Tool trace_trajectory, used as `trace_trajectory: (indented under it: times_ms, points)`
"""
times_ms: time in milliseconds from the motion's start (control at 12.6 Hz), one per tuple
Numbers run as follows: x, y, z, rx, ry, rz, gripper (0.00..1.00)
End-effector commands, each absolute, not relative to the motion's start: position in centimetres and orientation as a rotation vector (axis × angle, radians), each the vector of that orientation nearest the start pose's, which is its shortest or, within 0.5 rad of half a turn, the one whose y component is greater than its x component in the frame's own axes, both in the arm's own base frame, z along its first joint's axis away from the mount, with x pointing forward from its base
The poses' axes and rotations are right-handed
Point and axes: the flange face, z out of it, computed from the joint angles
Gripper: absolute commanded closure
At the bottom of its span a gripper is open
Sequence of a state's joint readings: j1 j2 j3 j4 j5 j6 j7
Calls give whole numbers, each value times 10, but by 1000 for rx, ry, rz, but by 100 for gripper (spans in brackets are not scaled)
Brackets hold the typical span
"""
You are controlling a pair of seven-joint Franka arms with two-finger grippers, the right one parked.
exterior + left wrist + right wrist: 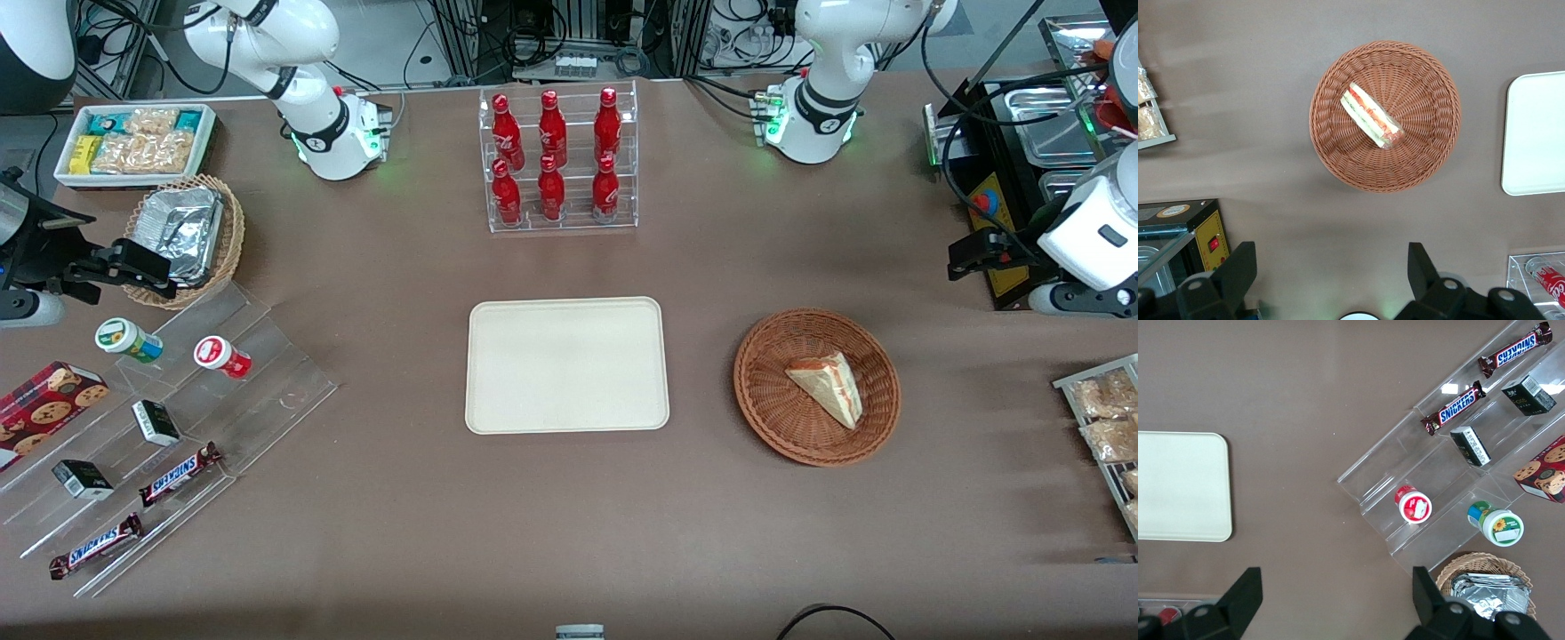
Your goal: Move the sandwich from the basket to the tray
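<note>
Wicker basket [817, 386] sits on the brown surface [569, 533] toward the working arm's end, well apart from the cream tray [566, 364], which is bare. The sandwich [828, 386] lies in the basket, a wrapped wedge on its side with its point toward the front camera; the wrist view shows its red, orange and green filling edge [1371, 115] facing up.

The claw [1331, 267] hangs high above the surface, farther from the front camera than the basket, its fingers spread wide with nothing between them. Reaching has not begun, I judge, so the whole task lies ahead.

To do this step well, bring the claw over the wedge's thick middle, turn the wrist so the fingers close across the two flat bread faces rather than along its length, and descend straight until the fingertips clear the weave. The clear wrap looks slippery and the bread soft: squeeze gently, lift clear of the rim, then carry it to the tray.
</note>
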State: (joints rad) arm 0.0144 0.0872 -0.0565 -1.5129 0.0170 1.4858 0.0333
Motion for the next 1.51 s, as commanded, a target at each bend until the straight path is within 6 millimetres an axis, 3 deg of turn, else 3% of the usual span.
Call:
trace_trajectory:
  times_ms: [0, 159, 556, 873, 1190, 1429]
  points:
    - [571, -15, 598, -3077, 135, 144, 0]
    - [576, -15, 590, -3073, 139, 151, 0]
    - [602, -14, 540, -3071, 74, 196, 0]
    - [616, -12, 481, -3067, -105, 173, 0]
    - [609, -21, 411, -3004, -608, 100, 0]
    - [597, -38, 377, -2955, -856, 38, 0]
